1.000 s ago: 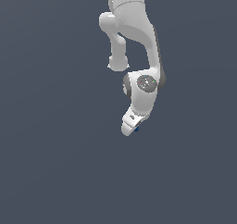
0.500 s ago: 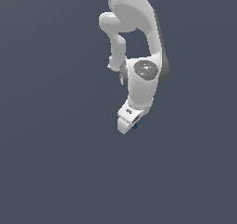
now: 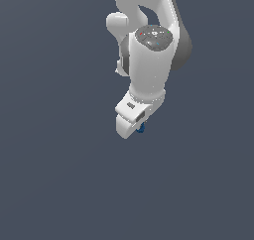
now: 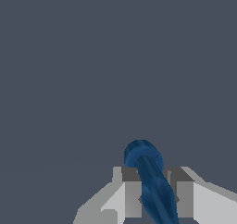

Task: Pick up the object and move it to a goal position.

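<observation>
The object (image 4: 150, 181) is a dark blue lumpy item with a rounded ring-like end. In the wrist view it sits clamped between my two grey fingers (image 4: 132, 197). In the exterior view only a small blue bit of the object (image 3: 141, 129) peeks out beside the white hand. My gripper (image 3: 132, 130) is shut on it and hangs above the plain dark grey floor (image 3: 59, 184). The fingertips are mostly hidden by the hand in the exterior view.
The white arm (image 3: 149, 60) reaches down from the top of the exterior view. Flat dark grey ground (image 4: 92, 70) fills the rest of both views, with no other objects or goal marker showing.
The arm has swung toward the camera, so the hand and wrist look larger and higher in the exterior view. The blue object has stayed in the fingers.
</observation>
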### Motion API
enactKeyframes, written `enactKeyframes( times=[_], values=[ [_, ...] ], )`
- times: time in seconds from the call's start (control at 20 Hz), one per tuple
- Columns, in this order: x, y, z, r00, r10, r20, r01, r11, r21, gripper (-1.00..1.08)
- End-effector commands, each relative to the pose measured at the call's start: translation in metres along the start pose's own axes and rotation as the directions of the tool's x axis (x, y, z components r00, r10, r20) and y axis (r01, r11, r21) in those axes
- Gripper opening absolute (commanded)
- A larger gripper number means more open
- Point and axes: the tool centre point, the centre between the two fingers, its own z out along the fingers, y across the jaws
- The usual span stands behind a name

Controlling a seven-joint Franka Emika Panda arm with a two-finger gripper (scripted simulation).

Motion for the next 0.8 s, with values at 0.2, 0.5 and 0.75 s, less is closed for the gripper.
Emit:
enactKeyframes(
  times=[0.2, 0.5, 0.75],
  values=[
    [0.002, 0.025, -0.061, 1.0, 0.0, 0.0, 0.0, 1.0, 0.001, -1.0],
    [0.004, 0.044, -0.102, 1.0, 0.0, 0.001, 0.0, 1.0, 0.0, -1.0],
    [0.005, 0.054, -0.124, 1.0, 0.001, 0.001, -0.001, 1.0, 0.0, -1.0]
  ],
)
